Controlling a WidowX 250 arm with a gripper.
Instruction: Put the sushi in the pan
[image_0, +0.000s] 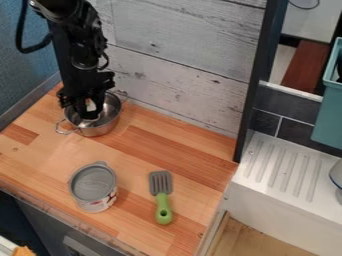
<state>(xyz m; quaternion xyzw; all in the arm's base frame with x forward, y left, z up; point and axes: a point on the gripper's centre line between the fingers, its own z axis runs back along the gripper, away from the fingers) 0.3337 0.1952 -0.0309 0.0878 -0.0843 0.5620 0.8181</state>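
Taking the middle of the view as your clock centre, you are seeing your gripper (89, 116) at nine o'clock, hanging down into the metal pan (101, 130), while your arm (80, 45) is coming in from eleven o'clock. A pale piece, seemingly the sushi (91, 106), is showing at the gripper, within the pan's outline. Whether you are gripping it, or whether your gripper is standing open or closed, you cannot tell from this angle, nor whether the piece is touching the pan's bottom. The pan is sitting upright on the wooden counter (153, 145), pointing one looped handle toward its own eight o'clock and the other toward its one o'clock.

Between seven and eight o'clock you are seeing a tin (93, 186), standing with its grey top up. Near six o'clock a spatula (162, 200) is lying flat, its grey slotted head pointing toward twelve and its green handle toward six. At four o'clock a white ribbed drainboard (284, 167) is adjoining the counter, and at three a teal container (327, 115) is hanging above it.
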